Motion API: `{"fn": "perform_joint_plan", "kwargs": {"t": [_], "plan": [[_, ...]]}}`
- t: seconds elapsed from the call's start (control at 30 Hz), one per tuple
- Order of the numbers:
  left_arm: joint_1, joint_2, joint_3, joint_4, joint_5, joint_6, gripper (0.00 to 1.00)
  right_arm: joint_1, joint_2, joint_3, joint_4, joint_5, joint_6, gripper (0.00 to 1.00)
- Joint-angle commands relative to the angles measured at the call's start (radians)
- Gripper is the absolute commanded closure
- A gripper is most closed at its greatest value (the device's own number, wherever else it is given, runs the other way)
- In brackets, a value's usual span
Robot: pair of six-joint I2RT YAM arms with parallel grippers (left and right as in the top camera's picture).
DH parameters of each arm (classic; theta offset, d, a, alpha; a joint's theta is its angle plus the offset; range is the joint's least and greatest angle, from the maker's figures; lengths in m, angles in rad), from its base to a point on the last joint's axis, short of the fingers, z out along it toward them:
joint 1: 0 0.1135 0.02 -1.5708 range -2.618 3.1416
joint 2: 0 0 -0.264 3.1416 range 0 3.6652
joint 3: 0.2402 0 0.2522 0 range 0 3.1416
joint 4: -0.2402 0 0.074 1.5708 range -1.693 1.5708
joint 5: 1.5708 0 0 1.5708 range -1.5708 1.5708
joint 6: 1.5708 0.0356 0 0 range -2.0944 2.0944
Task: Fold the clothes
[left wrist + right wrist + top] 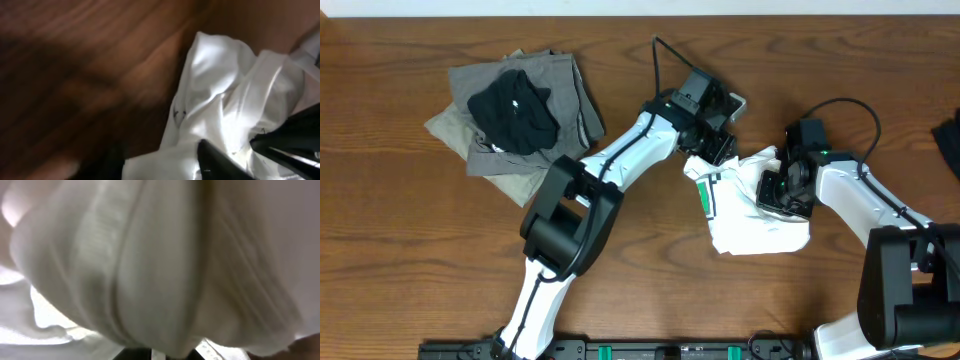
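The white T-shirt [755,225] lies bunched in a crumpled heap on the desk [650,260], caught between the two hands. The left hand [715,148] sits at the heap's far edge, touching the cloth. Seen from its wrist, its dark fingers [215,162] stand parted, with white folds showing in the gap and spreading out ahead of them. Bare wood lies off to one side of it.

The right hand [783,190] is pressed down into the shirt, just beside the left hand, with most of the cloth spilling out on the near side below it. Its wrist view is filled with blurred white fabric right up against the lens, and I cannot tell whether its fingers are closed or apart.

Well away from both hands, out past the left arm's elbow, a pile of grey-olive garments [485,140] rests on the desk with a small black garment [510,108] on top.
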State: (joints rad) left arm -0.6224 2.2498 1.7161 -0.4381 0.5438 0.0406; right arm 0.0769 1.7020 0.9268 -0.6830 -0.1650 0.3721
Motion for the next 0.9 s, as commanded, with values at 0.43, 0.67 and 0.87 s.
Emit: {"fn": "perform_joint_plan", "kwargs": {"t": [0.43,0.67,0.87], "plan": [[0.099,-0.167,0.004,-0.547,0.050,-0.135,0.18,-0.006,0.018,-0.006,0.016,0.011,0.012,0.88],[0.086,-0.156,-0.164,-0.378,0.174,-0.319,0.09,-0.006,0.018,-0.006,0.010,0.005,0.011,0.87],[0.068,-0.156,-0.301,-0.114,0.337,-0.535,0.05,-0.006,0.018,-0.006,0.011,-0.015,0.005,0.87]]}}
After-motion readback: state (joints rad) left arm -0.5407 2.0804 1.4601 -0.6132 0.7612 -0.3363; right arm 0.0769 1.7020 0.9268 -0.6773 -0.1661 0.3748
